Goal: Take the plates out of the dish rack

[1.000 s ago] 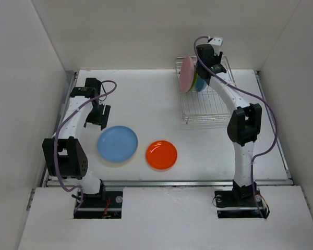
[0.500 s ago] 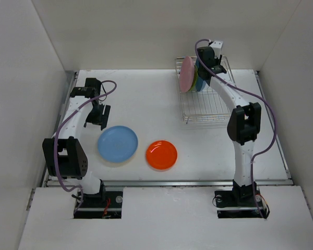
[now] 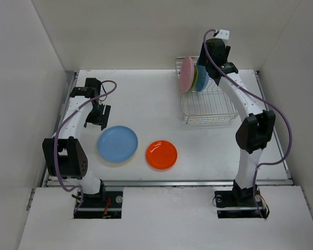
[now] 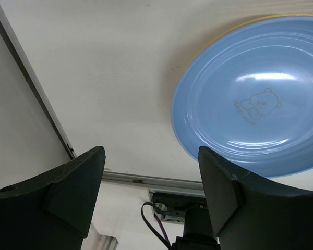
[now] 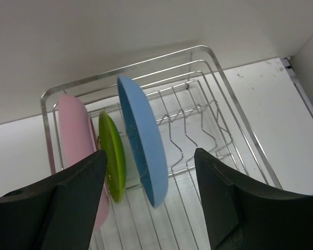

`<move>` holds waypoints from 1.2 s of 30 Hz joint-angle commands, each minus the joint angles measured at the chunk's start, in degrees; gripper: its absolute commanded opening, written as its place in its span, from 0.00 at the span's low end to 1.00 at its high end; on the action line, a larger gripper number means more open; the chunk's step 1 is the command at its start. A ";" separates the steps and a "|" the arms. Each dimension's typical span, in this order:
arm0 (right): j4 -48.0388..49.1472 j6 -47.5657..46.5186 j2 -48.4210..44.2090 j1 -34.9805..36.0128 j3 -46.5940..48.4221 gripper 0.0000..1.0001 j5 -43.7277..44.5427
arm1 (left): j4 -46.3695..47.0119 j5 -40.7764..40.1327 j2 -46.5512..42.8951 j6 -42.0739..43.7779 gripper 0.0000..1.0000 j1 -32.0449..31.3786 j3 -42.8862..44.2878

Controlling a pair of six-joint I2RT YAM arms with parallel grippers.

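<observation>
Lower centre of the top view, flat on the worktop (image 3: 146, 99): red-orange plate (image 3: 161, 154), flat blue plate (image 3: 117, 144) to its left. Just above that, left fingers (image 4: 214, 177) apart, gripping nothing. Upper right, upright in the dish rack (image 3: 211, 107): pink plate (image 5: 75, 130), lime green plate (image 5: 113, 153), upright blue plate (image 5: 141, 140). Right fingers (image 5: 208, 177) spread above, empty. Mid-unloading, seemingly; next, lowering astride one rim and closing.

White table (image 3: 156, 99), blue-topped plate stack (image 3: 117, 144), red-orange plate (image 3: 161, 154), dish rack (image 3: 208, 107)

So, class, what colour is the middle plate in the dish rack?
Lime green; the middle plate shows best in the right wrist view.
</observation>
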 commanded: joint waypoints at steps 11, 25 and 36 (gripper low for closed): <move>-3.82 0.29 10.23 0.28 6.11 0.66 6.75 | -1.53 -0.19 -1.38 -0.02 0.69 -0.09 0.50; 2.94 0.82 1.74 1.50 -0.47 0.01 16.14 | -1.53 -0.19 -1.38 -0.02 0.69 -0.09 0.50; 13.75 -13.41 -10.74 7.13 -1.26 0.00 34.87 | -3.63 -0.19 -3.84 -0.02 0.69 -0.09 2.17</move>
